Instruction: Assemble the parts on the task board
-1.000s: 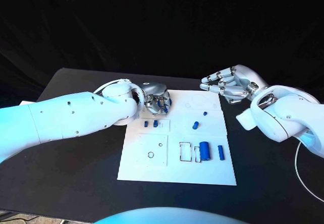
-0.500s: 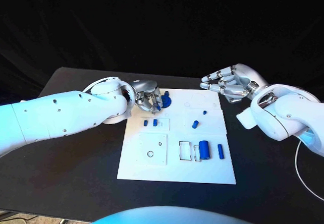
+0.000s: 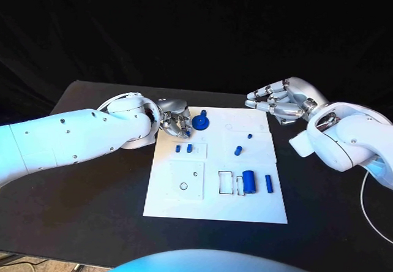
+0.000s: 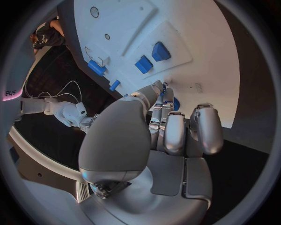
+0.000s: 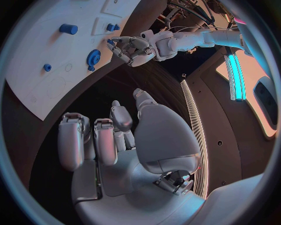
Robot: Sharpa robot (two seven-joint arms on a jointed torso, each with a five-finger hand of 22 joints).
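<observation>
Task board point(image 3: 216, 207) near edge lies bare; left hand point(image 3: 176, 122) crowds far-left corner.

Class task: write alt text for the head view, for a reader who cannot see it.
A white task board lies on a black table; the left robot hand is beside a blue gear-like part. The right robot hand, empty, is at the far right corner.

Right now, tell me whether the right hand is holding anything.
Empty. The right hand hangs past the board's far corner with fingers curled; the right wrist view shows nothing in its palm.
</observation>
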